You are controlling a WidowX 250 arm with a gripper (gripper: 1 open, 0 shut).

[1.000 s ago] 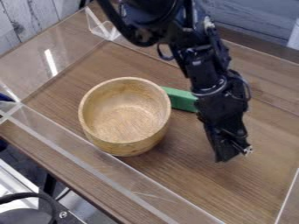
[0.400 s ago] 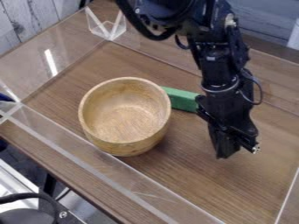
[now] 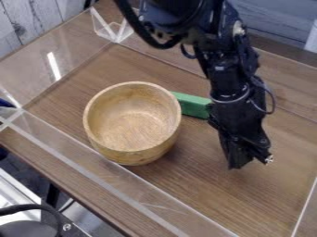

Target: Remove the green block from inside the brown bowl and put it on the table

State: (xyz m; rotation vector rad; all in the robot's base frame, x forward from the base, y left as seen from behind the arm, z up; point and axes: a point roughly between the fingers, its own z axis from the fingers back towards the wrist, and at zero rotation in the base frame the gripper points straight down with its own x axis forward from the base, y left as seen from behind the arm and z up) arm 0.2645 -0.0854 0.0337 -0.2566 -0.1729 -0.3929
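The green block lies flat on the counter, just beside the brown bowl on its right, with its far end hidden behind my arm. The bowl's hollow shows only bare wood grain, so I judge the block is already out and the main part of the job done.

Compared with a second ago, neither the block nor the bowl has shifted at all. What has changed is the arm: the upper links have swung more upright over the block, while the hand has stayed at nearly the same spot on the counter, to the right of the block and clear of it, tip pointing steeply down close to the wood. Since the last look it has barely stirred.

The hand is clenched with nothing between its fingers, so it no longer grips the block. I read this as settling after the drop. What seems left is lifting away without brushing the block, which sits close to the arm.
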